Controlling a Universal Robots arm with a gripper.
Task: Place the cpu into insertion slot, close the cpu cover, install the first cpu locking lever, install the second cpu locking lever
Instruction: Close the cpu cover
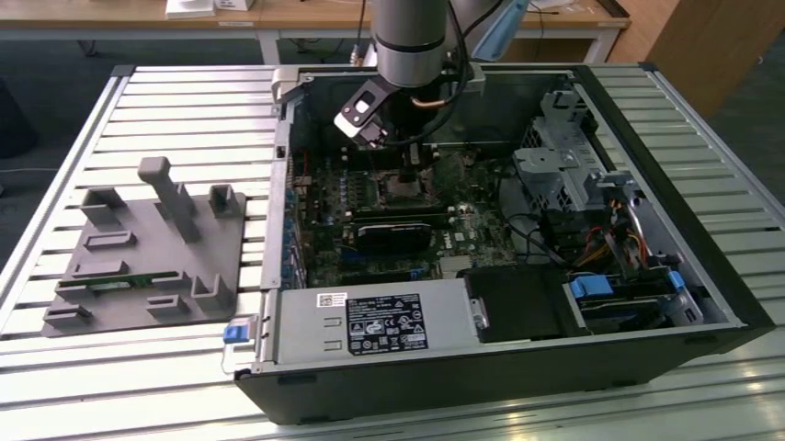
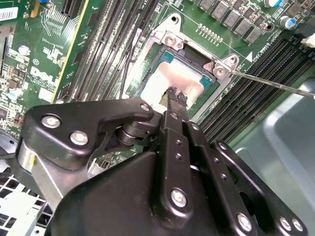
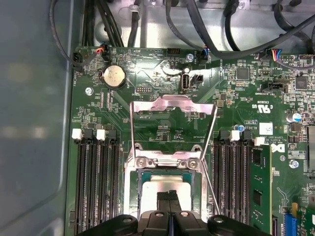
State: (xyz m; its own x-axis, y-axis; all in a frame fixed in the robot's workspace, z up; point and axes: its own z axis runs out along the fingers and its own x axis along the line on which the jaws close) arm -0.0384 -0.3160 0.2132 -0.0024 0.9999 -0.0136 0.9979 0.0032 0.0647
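Observation:
The cpu (image 2: 178, 77) (image 3: 162, 184) lies flat in the insertion slot (image 2: 170, 39) (image 3: 167, 161) (image 1: 399, 186), its dull silver top showing inside the metal rim. My gripper (image 2: 176, 95) (image 3: 170, 194) (image 1: 407, 163) is shut with nothing between its fingers, and its tips are on or just above the chip's top. The cpu cover (image 3: 172, 104) stands raised on its hinge beyond the socket, with green board visible through its window. One thin locking lever (image 2: 275, 84) (image 3: 210, 189) sticks out free on each side of the socket.
Long black memory slots (image 3: 93, 187) (image 2: 113, 44) flank the socket on both sides. A black heatsink block (image 1: 395, 230) and a power supply (image 1: 368, 326) sit nearer in the open case (image 1: 491, 377). A grey parts fixture (image 1: 142, 248) lies at the exterior view's left.

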